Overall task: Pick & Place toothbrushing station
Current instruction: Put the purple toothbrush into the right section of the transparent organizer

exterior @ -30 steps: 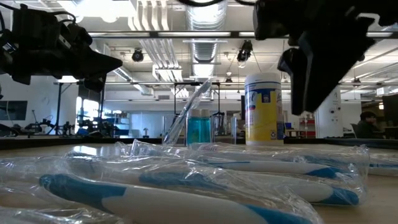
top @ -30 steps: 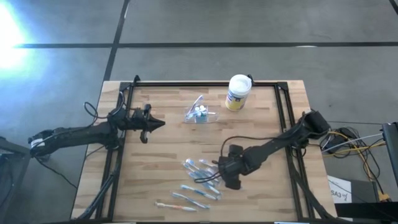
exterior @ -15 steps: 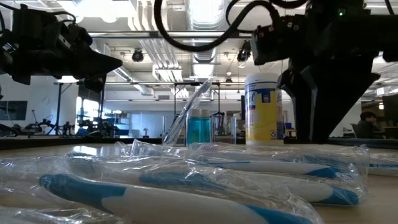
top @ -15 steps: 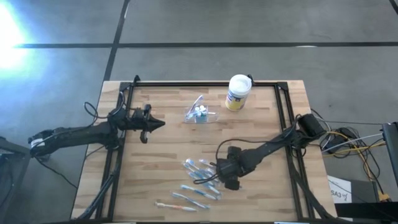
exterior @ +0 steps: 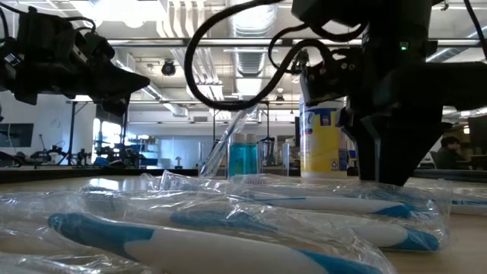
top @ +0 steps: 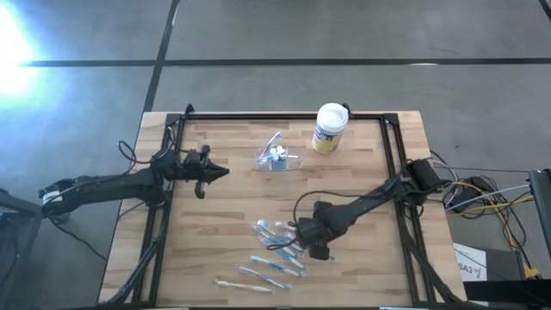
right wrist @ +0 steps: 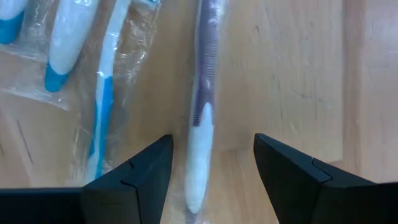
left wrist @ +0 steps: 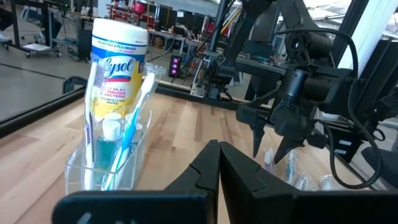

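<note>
Right gripper: fingers spread wide, straddling a wrapped toothbrush.
Left gripper: closed, empty, left of the toothbrushing station.
Toothbrushing station: stood beside the white canister.

On the worktop: one clear holder, one white canister, roughly seven wrapped toothbrushes in a loose cluster; exact count unclear. Two robot arms present.
</note>
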`<state>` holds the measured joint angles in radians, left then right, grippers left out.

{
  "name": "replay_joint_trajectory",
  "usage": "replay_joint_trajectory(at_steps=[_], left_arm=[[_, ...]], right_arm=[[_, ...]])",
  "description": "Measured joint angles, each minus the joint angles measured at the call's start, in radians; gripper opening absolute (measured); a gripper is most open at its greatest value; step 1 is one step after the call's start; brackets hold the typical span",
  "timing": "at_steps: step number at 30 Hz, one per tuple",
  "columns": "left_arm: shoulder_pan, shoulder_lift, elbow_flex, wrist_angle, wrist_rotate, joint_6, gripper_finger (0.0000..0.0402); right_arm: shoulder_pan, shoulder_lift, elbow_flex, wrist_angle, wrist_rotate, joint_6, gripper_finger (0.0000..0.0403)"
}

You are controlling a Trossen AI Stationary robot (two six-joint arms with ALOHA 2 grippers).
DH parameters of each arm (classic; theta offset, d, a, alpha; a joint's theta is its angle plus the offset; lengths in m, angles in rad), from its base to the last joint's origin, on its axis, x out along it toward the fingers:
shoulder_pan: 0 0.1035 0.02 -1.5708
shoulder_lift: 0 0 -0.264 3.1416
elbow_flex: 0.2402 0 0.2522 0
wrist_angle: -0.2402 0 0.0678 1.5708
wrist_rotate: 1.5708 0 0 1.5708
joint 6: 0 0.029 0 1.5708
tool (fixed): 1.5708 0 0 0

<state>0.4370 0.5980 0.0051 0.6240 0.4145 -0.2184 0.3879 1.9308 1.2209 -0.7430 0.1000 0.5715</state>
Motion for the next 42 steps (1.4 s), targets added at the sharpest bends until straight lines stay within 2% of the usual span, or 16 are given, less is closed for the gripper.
replay_joint_trajectory(at_steps=[3, 6, 10, 17, 21, 28, 33, 42], left_arm=[[0.0, 0.0, 0.0, -0.005, 0.0, 0.0, 0.0014], [0.0, 0.0, 0.0, -0.005, 0.0, 0.002, 0.0014], [0.0, 0.0, 0.0, -0.005, 0.0, 0.003, 0.0014], [0.0, 0.0, 0.0, -0.007, 0.0, 0.002, 0.0014], [0.0, 0.0, 0.0, -0.008, 0.0, 0.002, 0.0014], [0.0, 0.0, 0.0, -0.021, 0.0, 0.002, 0.0014], [0.0, 0.0, 0.0, -0.021, 0.0, 0.002, 0.0014], [-0.002, 0.0, 0.0, -0.02, 0.0, 0.004, 0.0014]], right_arm=[[-0.009, 0.012, 0.003, -0.001, -0.01, -0.012, 0.0214], [-0.018, 0.016, 0.003, -0.001, -0.032, -0.026, 0.0188], [-0.024, 0.0, 0.002, -0.005, -0.037, -0.055, 0.013], [-0.034, -0.073, -0.002, -0.058, 0.016, -0.062, 0.0019], [-0.032, -0.13, -0.004, -0.073, 0.029, -0.059, 0.0013], [-0.024, -0.305, -0.021, -0.042, 0.087, -0.07, 0.0008], [-0.013, -0.486, -0.145, 0.236, 0.065, -0.161, 0.0008], [-0.039, -0.809, -0.529, 0.803, 0.059, -0.328, 0.0008]])
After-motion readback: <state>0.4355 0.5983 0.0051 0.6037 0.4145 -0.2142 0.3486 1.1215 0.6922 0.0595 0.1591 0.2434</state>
